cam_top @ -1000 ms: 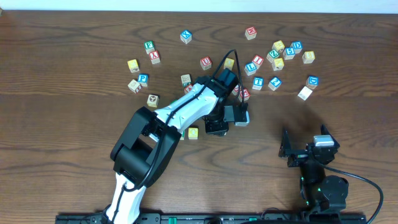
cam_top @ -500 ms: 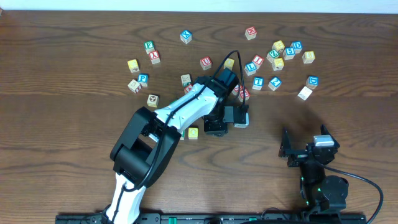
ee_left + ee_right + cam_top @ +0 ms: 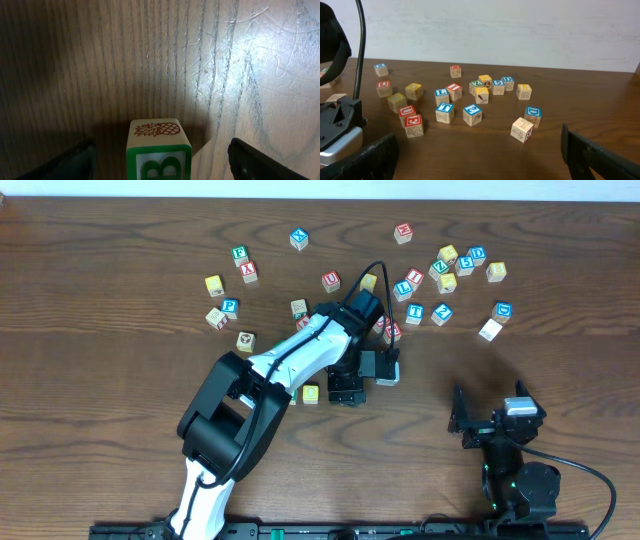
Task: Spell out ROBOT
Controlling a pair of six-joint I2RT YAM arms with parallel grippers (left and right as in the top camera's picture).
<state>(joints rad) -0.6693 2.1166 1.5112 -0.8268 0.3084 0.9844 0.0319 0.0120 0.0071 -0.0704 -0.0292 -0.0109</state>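
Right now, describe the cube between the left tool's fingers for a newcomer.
Follow the white left arm to its tool at mid-table. Between its open fingers stands a wooden cube, touching neither. Unlike the yellow cube alongside, it shows a green-framed B, pineapple on one side.

B cube (image 3: 159, 152) stands in the way; bare table (image 3: 200, 60) beyond.

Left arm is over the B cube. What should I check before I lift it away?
1. left gripper open, with gaps on both sides of the B cube: ok.
2. B cube flat on the table, untilted: ok.
3. B cube's line-up with the yellow cube: cannot tell, B is hidden overhead.
4. right gripper open and empty: ok.
5. Blue T cube uncovered for later: ok.
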